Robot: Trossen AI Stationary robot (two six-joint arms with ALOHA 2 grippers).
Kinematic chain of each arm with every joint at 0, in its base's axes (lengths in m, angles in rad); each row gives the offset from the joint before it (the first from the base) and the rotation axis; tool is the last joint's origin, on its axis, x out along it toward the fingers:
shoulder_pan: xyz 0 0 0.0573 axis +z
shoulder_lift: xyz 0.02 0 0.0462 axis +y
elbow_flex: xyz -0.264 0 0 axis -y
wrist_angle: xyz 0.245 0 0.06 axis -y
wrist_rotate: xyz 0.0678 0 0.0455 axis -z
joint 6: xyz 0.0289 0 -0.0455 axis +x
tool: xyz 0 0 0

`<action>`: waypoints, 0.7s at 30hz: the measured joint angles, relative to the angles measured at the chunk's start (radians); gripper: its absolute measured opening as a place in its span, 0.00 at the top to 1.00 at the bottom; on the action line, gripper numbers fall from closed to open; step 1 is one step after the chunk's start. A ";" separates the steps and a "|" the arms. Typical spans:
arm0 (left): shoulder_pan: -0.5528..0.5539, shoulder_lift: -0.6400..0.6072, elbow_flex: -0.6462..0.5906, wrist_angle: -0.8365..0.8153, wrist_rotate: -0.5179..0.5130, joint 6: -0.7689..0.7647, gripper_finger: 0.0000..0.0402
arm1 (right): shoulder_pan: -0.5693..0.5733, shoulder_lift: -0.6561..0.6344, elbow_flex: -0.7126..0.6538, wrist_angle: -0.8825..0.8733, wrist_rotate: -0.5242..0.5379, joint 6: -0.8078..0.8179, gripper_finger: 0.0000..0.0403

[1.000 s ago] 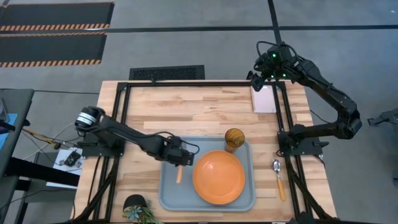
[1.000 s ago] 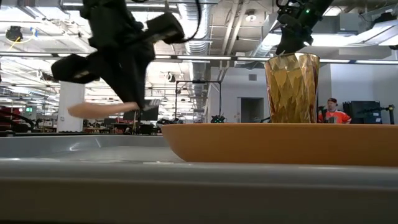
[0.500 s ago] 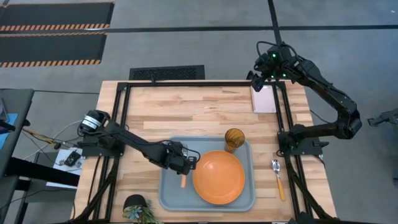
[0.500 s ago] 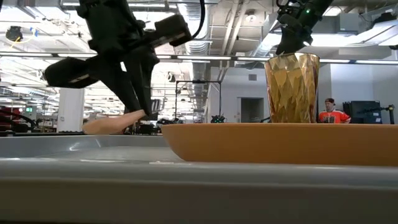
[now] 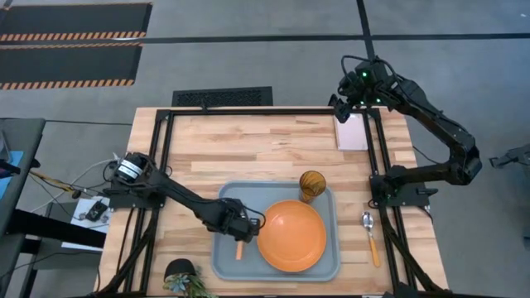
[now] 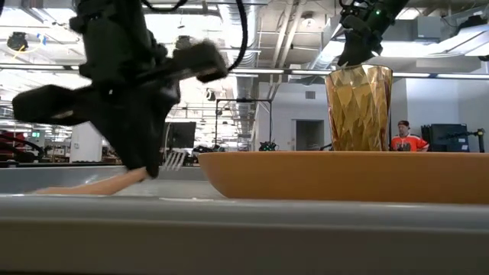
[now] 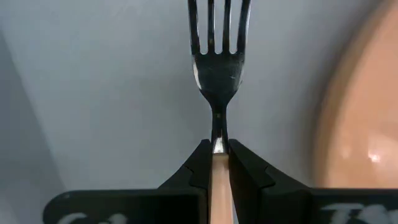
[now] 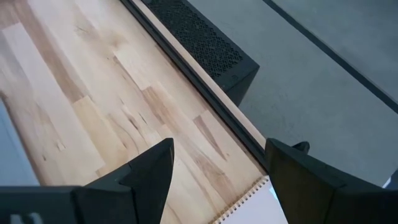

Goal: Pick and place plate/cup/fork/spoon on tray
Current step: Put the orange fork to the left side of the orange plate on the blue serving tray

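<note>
The fork, with silver tines and an orange handle, is held by my left gripper low over the left part of the grey-blue tray. The orange plate lies on the tray beside it. The amber cup stands at the tray's far edge. The spoon lies on the table to the right of the tray. My right gripper is open and empty, high over the pink pad at the far right. My left gripper pinches the fork between its two fingers at the top of the orange handle, where it meets the metal neck. The fingers come from above, pointing down. The fork slants: the tines are raised, and the handle's free end is down at the tray floor.
The plate's rim is close to the right of the fork. A small potted plant stands at the table's near edge, left of the tray. Bare wood lies between the tray and the table's far edge.
My left gripper has gone down and toward the table's near edge with the fork, staying shut on it. The fork was held well above the tray; its handle end is now lowered to the tray floor beside the plate.
</note>
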 joint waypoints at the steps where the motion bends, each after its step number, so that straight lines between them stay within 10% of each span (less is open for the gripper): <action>1: 0.002 0.006 0.000 -0.011 0.006 0.000 0.96 | 0.000 0.000 0.000 0.000 0.000 0.000 0.32; 21: 0.017 0.005 -0.001 0.049 0.003 -0.026 0.88 | 0.000 0.000 0.000 0.000 0.000 0.000 0.32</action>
